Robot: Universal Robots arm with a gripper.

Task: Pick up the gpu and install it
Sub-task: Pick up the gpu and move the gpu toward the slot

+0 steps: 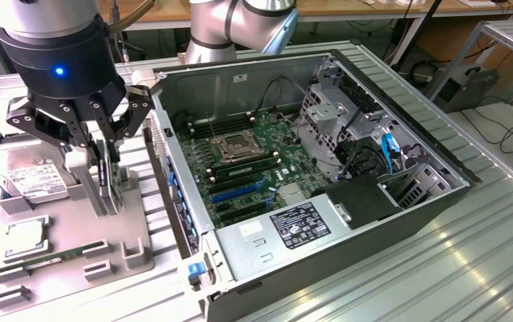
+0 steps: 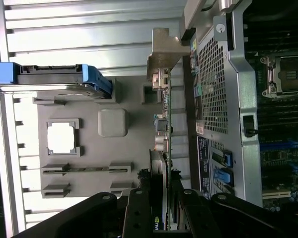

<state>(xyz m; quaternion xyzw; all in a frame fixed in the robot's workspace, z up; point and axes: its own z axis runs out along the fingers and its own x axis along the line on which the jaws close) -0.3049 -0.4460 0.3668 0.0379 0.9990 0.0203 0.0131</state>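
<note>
The gpu (image 1: 107, 193) stands on its long edge over the grey fixture tray (image 1: 140, 251), at the exterior view's left of the open computer case (image 1: 328, 221). My gripper (image 1: 103, 171) comes straight down on it, one finger on each flat side, shut on the card. In the wrist view the gpu (image 2: 165, 124) shows edge-on with its silver bracket (image 2: 161, 54) at the far end, clamped in my gripper (image 2: 161, 201) between the black fingers (image 2: 139, 210). Whether the card's lower edge still rests in the tray's slot I cannot tell.
On the tray lie a hard drive (image 1: 23, 178), a CPU (image 1: 25, 236) and a RAM stick (image 1: 46, 260). Inside the case the motherboard (image 1: 248, 168) faces up, with blue expansion slots (image 1: 234, 194). The case's side wall (image 1: 171, 174) rises close beside my gripper.
</note>
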